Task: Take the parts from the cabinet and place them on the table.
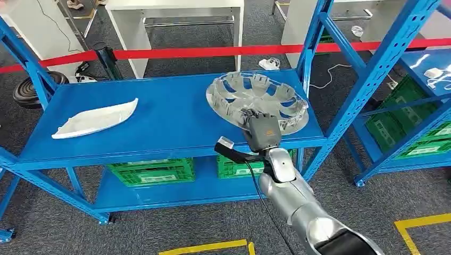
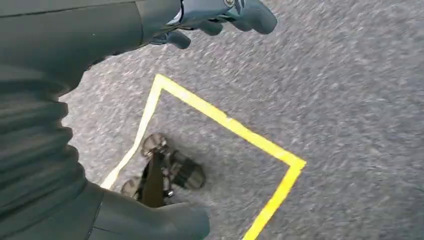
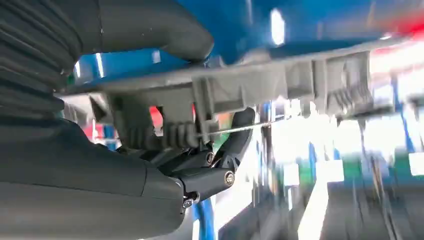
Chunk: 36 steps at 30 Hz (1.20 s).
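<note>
A silver wheel cover (image 1: 255,95) lies on the right part of the blue cabinet shelf (image 1: 175,122). My right hand (image 1: 262,130) is at its near rim. In the right wrist view the thick thumb lies over the grey rim (image 3: 280,75) and the dark fingers (image 3: 235,145) curl beneath it, so the hand grips the cover. A white elongated part (image 1: 95,119) rests at the shelf's left end, well away from that hand. My left hand (image 2: 220,15) hangs over the grey floor with its fingers apart and nothing in it.
Green crates (image 1: 154,171) stand on the lower shelf. A slanted blue upright (image 1: 367,79) rises just right of the wheel cover, with a second blue rack (image 1: 425,79) beyond. Red barrier tape (image 1: 213,51) runs behind the cabinet. Yellow tape (image 2: 225,122) marks the floor.
</note>
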Available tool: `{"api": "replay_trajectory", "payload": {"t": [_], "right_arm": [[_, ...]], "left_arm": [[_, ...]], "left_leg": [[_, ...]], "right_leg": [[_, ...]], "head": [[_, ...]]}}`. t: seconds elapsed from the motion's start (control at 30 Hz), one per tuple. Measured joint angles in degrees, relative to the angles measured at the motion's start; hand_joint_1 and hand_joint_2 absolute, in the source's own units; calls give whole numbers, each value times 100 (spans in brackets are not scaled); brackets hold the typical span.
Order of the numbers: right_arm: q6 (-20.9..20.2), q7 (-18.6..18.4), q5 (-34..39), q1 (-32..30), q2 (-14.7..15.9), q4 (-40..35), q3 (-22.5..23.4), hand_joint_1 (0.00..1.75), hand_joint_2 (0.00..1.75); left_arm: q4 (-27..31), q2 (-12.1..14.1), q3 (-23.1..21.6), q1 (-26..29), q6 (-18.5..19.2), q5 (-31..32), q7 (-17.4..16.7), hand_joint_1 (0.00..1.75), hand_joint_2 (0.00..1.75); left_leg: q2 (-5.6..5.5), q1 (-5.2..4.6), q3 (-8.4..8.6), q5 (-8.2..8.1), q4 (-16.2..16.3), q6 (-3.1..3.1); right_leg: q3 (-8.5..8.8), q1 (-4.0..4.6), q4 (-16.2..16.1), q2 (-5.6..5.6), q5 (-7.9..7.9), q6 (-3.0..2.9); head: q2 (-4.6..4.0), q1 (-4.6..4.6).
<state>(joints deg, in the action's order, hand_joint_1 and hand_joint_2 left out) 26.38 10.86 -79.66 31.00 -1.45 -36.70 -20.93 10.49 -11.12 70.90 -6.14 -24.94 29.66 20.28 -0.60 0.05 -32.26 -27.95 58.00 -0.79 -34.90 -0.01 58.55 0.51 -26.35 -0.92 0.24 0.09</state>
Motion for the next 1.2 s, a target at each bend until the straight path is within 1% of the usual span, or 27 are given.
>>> {"api": "replay_trajectory", "payload": {"t": [0.03,0.07,0.1,0.13,0.17,0.23,0.33,0.47,0.67,0.83,0.97,1.0,1.03,1.07,1.1,1.13,1.17,1.2], "right_arm": [[-12,-317,-438,-44,96,-376,-192,175,175],[-171,-499,-679,-84,156,-670,-349,175,175],[-620,-634,-882,-194,241,-1219,-574,175,175],[-886,-690,-953,-310,317,-1676,-721,175,175],[-1001,-708,-980,-386,385,-2065,-863,175,175],[-1042,-730,-971,-449,477,-2556,-1059,175,175],[-999,-721,-969,-569,613,-3001,-1195,175,175],[-979,-825,-988,-737,778,-3361,-1297,175,175],[-983,-1352,-997,-825,1145,-3670,-1550,175,175],[-983,-1399,-997,-805,1321,-3753,-1706,175,175],[-846,-1392,-999,-748,1384,-3762,-1855,175,175],[-828,-1370,-999,-738,1386,-3764,-1879,175,175],[-817,-1357,-999,-723,1386,-3777,-1909,175,175],[-819,-1346,-999,-708,1388,-3811,-1935,175,175],[-826,-1335,-999,-700,1397,-3847,-1964,175,175],[-839,-1315,-999,-679,1401,-3867,-1992,175,175],[-856,-1275,-999,-659,1404,-3881,-2020,175,175],[-863,-1261,-1004,-663,1406,-3893,-2034,175,175]], "left_arm": [[0,-26,-2,15,-7,9,-15,0,175],[0,-40,-4,38,-11,18,-13,0,175],[0,-57,-7,46,-11,24,18,0,175],[0,-74,-11,45,-11,26,39,0,175],[0,-81,-20,45,-11,33,48,0,175],[0,-101,-39,42,-4,44,68,0,175],[0,-112,-52,43,48,74,109,0,175],[2,-110,-87,38,81,83,160,0,175],[0,-114,-103,39,114,157,105,0,175],[0,-134,-125,39,113,157,72,0,175],[0,-160,-133,39,118,142,74,0,175],[0,-160,-133,38,118,142,74,0,175],[0,-160,-133,39,118,140,79,0,175],[0,-162,-133,37,118,138,85,0,175],[0,-171,-133,34,118,136,94,0,175],[0,-175,-136,30,118,135,109,0,175],[2,-173,-136,21,118,133,129,0,175],[4,-169,-136,20,118,133,142,0,175]], "left_leg": [[1,1,-1,0,0,0],[9,1,1,-1,0,-1],[16,1,1,-7,0,-8],[19,1,-1,-8,0,-7],[19,1,-1,-9,0,-9],[18,1,0,-10,0,-11],[7,5,-1,-11,-1,-10],[9,4,-1,-11,0,-9],[9,2,-2,-14,0,-6],[9,3,-3,-15,0,-5],[9,4,-3,-15,0,-5],[11,-32,-17,-47,46,47],[2,-39,-5,-9,28,92],[4,-44,17,41,-43,117],[30,24,84,122,-179,131],[43,30,109,165,-244,139],[59,38,97,184,-254,159],[66,43,83,184,-244,158]], "right_leg": [[-3,1,0,0,0,0],[-6,2,0,10,0,0],[-11,1,0,20,0,0],[-13,1,0,20,0,-1],[-14,2,0,20,-2,-3],[-14,8,0,19,-7,-7],[-9,8,0,11,-12,-8],[-9,7,0,10,-12,-7],[-8,3,0,7,-11,-7],[-8,4,0,6,-12,-7],[-8,5,0,6,-12,-7],[0,-27,-39,4,10,36],[7,-33,-46,2,40,65],[23,-25,-76,8,63,89],[29,-6,-85,3,37,100],[-4,-26,1,-8,-82,121],[-175,-33,409,-9,-379,148],[-344,-50,820,-9,-592,176]], "head": [[0,0],[0,7],[0,-4],[0,2],[0,0],[0,-2],[0,0],[0,0],[0,0],[0,0],[0,0],[0,0],[0,-2],[0,-4],[0,2],[0,4],[0,7],[0,7]]}}
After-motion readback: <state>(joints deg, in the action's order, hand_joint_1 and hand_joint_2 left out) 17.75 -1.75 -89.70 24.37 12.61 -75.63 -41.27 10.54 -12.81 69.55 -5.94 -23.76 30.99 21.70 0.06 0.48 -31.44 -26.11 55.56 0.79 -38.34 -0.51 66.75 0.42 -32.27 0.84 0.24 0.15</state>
